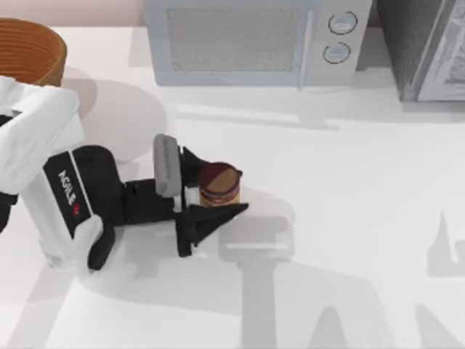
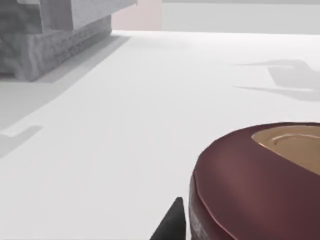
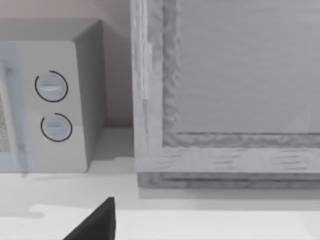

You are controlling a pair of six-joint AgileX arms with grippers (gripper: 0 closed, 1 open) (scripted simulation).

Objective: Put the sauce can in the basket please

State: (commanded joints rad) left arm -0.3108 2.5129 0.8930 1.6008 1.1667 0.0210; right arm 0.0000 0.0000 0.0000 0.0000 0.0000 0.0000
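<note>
Maroon-topped sauce can [image 1: 219, 185]: upright on the white surface [image 1: 349, 182], left of centre in the top view, its orange and cream label facing the camera.
Left gripper [image 1: 211, 190]: lying low along the surface, its two dark fingers [image 1: 218, 215] reaching one on each side of the sauce can; they bracket it closely, but I cannot tell whether they press it or stand just off it.
Left wrist view: the can's dark lid [image 2: 250, 175] looms close, with one fingertip [image 2: 172, 225] beside it.
Wicker basket [image 1: 29, 49]: upper left corner of the top view, well apart from the can, behind the left arm.
Right gripper: one dark finger [image 3: 95, 225] pointing toward the grey cabinet; parked, state cannot be told.
Step in hand: securing the can.
Doing it well: close evenly on the label band below the lid, then lift straight up before swinging toward the basket, high enough to pass its flared rim.
</note>
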